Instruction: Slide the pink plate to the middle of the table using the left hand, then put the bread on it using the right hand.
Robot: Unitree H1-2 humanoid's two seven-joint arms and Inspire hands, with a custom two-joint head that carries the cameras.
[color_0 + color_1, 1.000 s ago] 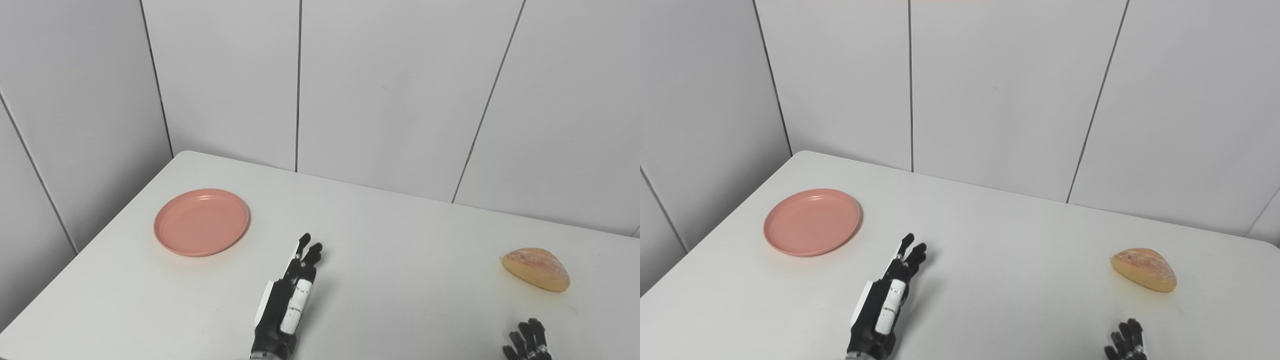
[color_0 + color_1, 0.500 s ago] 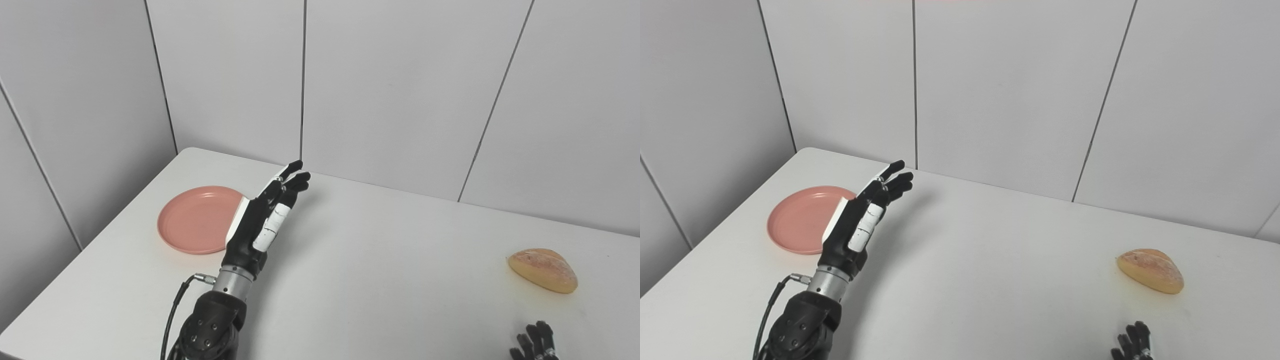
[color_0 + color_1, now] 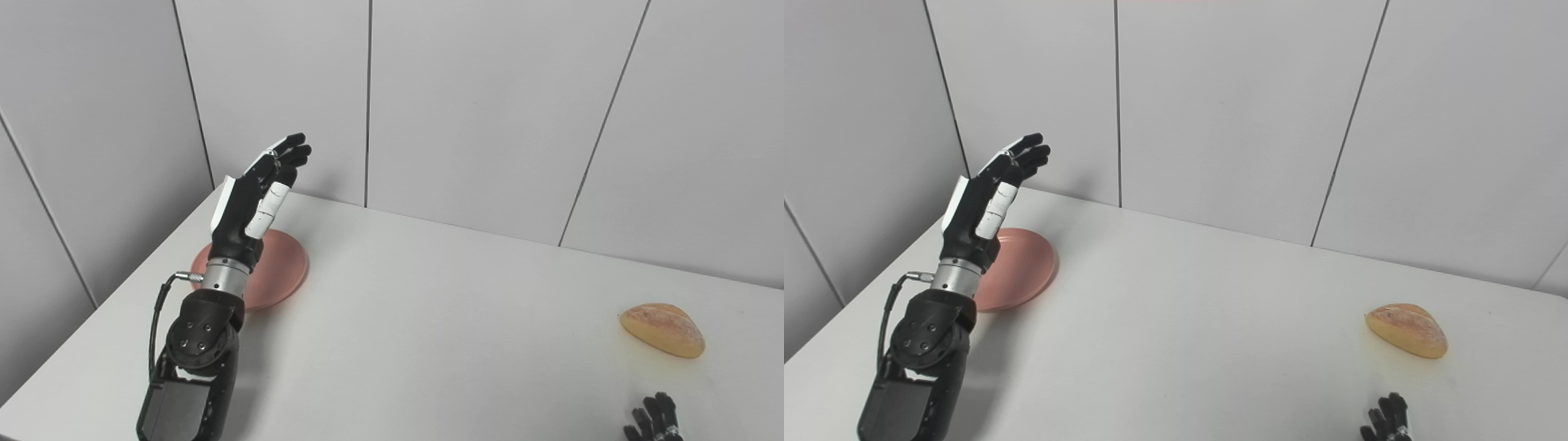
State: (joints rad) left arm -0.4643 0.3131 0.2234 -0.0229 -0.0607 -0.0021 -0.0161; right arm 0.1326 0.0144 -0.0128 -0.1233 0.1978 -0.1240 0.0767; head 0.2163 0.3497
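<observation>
The pink plate (image 3: 280,269) lies flat at the far left of the white table (image 3: 429,318), half hidden behind my left arm. My left hand (image 3: 257,193) is raised well above the plate, fingers stretched out and apart, holding nothing. The bread (image 3: 663,331), a golden oval roll, rests on the table at the right. Only the fingertips of my right hand (image 3: 654,419) show at the bottom edge, a short way in front of the bread; they look spread and touch nothing.
Grey panelled walls (image 3: 478,110) close the table at the back and left. The table's left edge runs close beside the plate. A black cable (image 3: 156,312) loops off my left forearm.
My left hand has risen from low over the table's front middle, swung left and up, and now hangs over the plate. Plate, bread and right hand have stayed put.
</observation>
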